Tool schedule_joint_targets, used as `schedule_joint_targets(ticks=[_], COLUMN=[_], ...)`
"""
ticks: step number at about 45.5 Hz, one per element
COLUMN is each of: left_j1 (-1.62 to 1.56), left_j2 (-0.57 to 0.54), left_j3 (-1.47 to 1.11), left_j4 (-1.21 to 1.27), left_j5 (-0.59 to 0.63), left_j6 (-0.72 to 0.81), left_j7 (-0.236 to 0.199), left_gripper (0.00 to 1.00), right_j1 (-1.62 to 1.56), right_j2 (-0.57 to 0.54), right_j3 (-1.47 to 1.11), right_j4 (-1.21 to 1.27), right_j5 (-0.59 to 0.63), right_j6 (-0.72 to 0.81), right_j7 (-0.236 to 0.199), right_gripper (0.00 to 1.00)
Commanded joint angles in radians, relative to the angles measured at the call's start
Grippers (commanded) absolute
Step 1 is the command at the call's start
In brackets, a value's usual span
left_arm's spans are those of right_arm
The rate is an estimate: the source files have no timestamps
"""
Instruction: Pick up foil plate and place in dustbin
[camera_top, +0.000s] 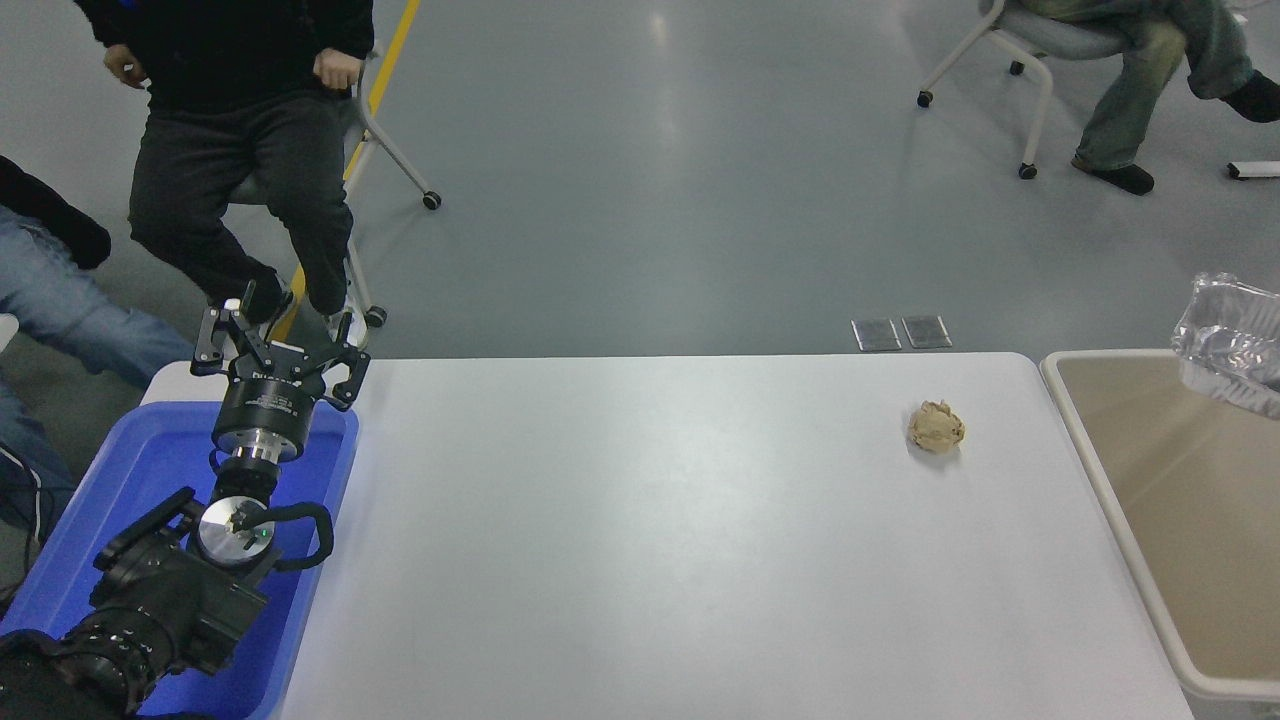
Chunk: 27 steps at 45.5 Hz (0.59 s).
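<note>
Only a crinkled corner of the shiny silver foil plate (1232, 343) shows at the right edge of the head view. It hangs above the far end of the beige dustbin (1100, 482), which stands against the table's right side. The rest of the plate runs out of the picture. Whatever holds it is out of view, and my right gripper does not show. My left gripper (279, 330) is parked at the lower left over a blue tub, fingers spread open and holding nothing.
A crumpled tan paper ball (935, 427) lies on the white table (640, 540) near the far right. The blue tub (140, 460) sits at the table's left end. Beyond the far edge are a person (240, 150) on a wheeled chair and another seated person (1130, 60).
</note>
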Motion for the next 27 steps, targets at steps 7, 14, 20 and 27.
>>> schedule_joint_targets(ticks=[7, 14, 20, 27], left_j1=[0.0, 0.0, 0.0, 0.0], left_j2=[0.0, 0.0, 0.0, 0.0], left_j3=[0.0, 0.0, 0.0, 0.0], left_j4=[0.0, 0.0, 0.0, 0.0], left_j5=[0.0, 0.0, 0.0, 0.0], left_j6=[0.0, 0.0, 0.0, 0.0], left_j7=[0.0, 0.0, 0.0, 0.0], left_gripper=[0.99, 0.99, 0.99, 0.99], right_j1=[-0.29, -0.35, -0.408, -0.455], right_j2=[0.091, 0.143, 0.185, 0.226], right_j3=[0.066, 0.077, 0.124, 0.199], right_j4=[-0.119, -0.132, -0.132, -0.132], right_j5=[0.259, 0.336, 0.35, 0.35], right_j6=[-0.118, -0.268, -0.42, -0.528], right_j7=[0.0, 0.0, 0.0, 0.0], right_gripper=[0.0, 0.0, 0.0, 0.0])
